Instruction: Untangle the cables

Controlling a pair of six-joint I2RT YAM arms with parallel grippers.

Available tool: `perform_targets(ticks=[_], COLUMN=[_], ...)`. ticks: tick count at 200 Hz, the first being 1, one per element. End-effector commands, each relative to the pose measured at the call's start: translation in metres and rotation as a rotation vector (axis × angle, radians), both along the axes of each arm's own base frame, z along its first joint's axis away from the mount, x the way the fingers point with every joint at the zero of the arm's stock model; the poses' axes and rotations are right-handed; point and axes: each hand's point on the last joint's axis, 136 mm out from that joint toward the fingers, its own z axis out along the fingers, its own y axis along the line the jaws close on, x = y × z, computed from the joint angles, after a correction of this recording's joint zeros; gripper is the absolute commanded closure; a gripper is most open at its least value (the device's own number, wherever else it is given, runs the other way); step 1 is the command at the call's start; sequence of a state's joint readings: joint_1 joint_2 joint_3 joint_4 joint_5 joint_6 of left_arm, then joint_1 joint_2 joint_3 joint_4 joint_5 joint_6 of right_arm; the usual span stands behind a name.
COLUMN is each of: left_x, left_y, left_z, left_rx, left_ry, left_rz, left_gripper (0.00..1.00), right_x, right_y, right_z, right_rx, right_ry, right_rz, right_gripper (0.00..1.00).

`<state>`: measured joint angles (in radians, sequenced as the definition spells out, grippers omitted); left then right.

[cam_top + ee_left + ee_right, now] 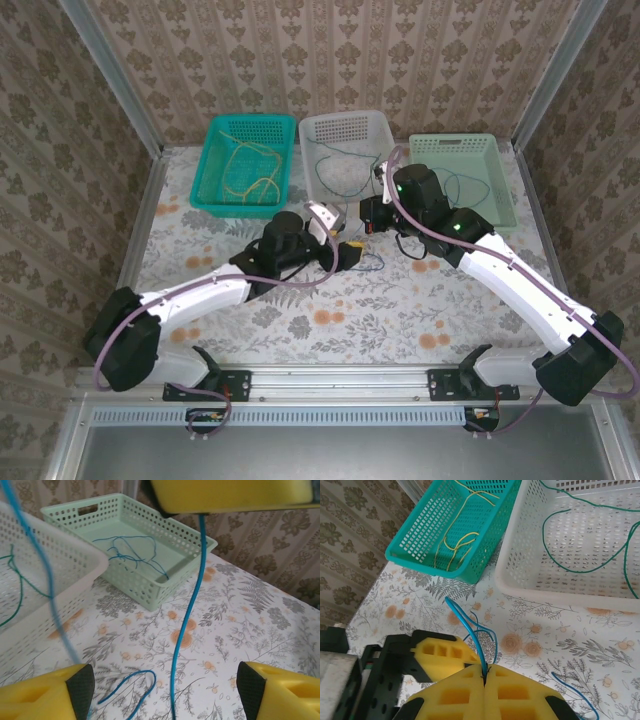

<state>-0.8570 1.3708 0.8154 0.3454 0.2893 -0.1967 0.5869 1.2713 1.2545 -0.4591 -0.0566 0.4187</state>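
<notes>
My right gripper [485,675] is shut on a bright blue cable [465,622], pinching it between the yellow fingertips above the floral table. In the left wrist view the same blue cable [192,605] hangs down from the right gripper's fingers [230,495] and passes through the wide gap of my left gripper [165,700], touching neither pad. The left gripper is open. A loose end of the cable curls on the table [130,685]. From above, the left gripper [348,255] sits just below the right gripper [372,215].
Three baskets line the back. The teal basket [243,165] holds a yellow cable [455,542], the white basket [345,150] a green cable [580,570], and the light green basket [465,180] a dark blue cable [135,550]. Wallpapered walls enclose the table.
</notes>
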Motion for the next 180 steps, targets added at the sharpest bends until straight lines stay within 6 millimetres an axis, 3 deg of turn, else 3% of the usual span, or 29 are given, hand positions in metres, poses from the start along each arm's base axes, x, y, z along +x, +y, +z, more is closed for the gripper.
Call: perform_targets(ticks=[1,10,30,62,112,135,149,166,180], left_x=[-0.005,-0.003,-0.002,0.0,0.002,-0.003,-0.009,-0.018,-0.024], left_y=[-0.014,-0.015,-0.016,-0.013,-0.008,-0.011,-0.014,-0.015,-0.012], left_z=[0.016,0.014,0.012,0.005,-0.004,-0.012,-0.019,-0.028,-0.034], left_rx=[-0.034,-0.025,-0.013,0.006,0.038,0.057,0.067,0.069,0.075], left_ry=[-0.025,-0.02,-0.01,0.005,0.04,0.082,0.122,0.174,0.208], left_rz=[-0.07,-0.066,-0.065,-0.044,-0.015,-0.048,-0.083,-0.116,-0.131], left_gripper=[0.25,0.3,0.53,0.8,0.98,1.0,1.0,1.0,1.0], right_x=[0.002,0.003,0.004,0.005,-0.001,-0.01,-0.016,-0.023,-0.027], right_y=[0.002,0.001,-0.003,-0.014,-0.031,-0.034,-0.035,-0.037,-0.041], right_z=[0.0,0.001,0.0,-0.008,-0.037,-0.067,-0.082,-0.098,-0.108], right_rx=[0.04,0.048,0.057,0.076,0.121,0.134,0.161,0.218,0.266], right_ry=[0.009,0.009,0.01,0.021,0.054,0.13,0.17,0.222,0.261], right_rz=[-0.011,-0.015,-0.036,-0.084,-0.18,-0.199,-0.211,-0.217,-0.232], right_gripper=[1.0,1.0,1.0,1.0,1.0,0.83,0.65,0.54,0.34])
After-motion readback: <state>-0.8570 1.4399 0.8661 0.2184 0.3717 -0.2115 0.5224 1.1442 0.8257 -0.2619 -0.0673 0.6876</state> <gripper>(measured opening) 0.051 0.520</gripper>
